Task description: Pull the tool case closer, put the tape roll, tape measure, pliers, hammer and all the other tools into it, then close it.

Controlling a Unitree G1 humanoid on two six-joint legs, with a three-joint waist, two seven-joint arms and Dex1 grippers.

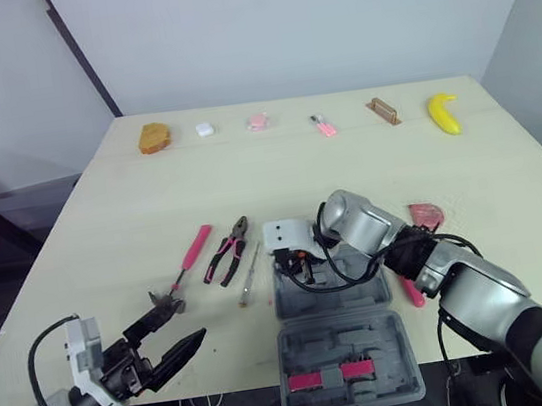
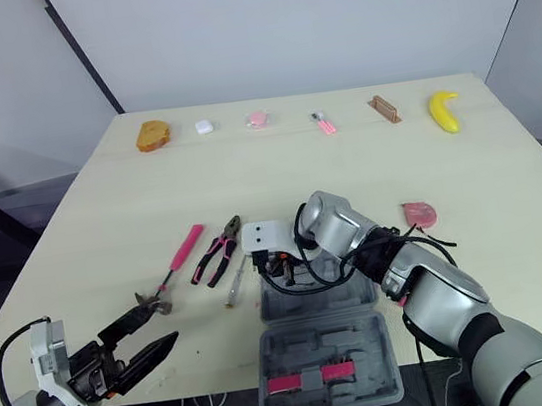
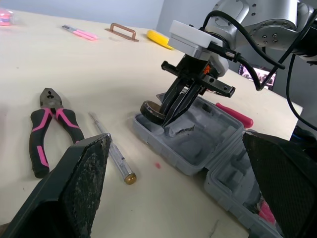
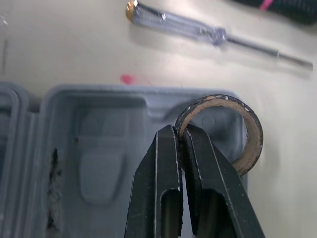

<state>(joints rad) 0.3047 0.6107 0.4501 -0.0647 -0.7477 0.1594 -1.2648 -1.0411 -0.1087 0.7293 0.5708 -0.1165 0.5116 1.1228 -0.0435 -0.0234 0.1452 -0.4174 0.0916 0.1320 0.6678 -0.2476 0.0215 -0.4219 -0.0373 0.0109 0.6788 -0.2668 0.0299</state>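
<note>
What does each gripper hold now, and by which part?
The right gripper pinches the black, cardboard-cored tape roll by its wall, one finger inside the ring. The left gripper holds nothing.

Jaws pinch tape roll over tool case.

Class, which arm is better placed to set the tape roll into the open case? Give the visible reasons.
Right. The right gripper is shut on the tape roll, at the rim of the open tool case. The left gripper is open, away beside the hammer.
</note>
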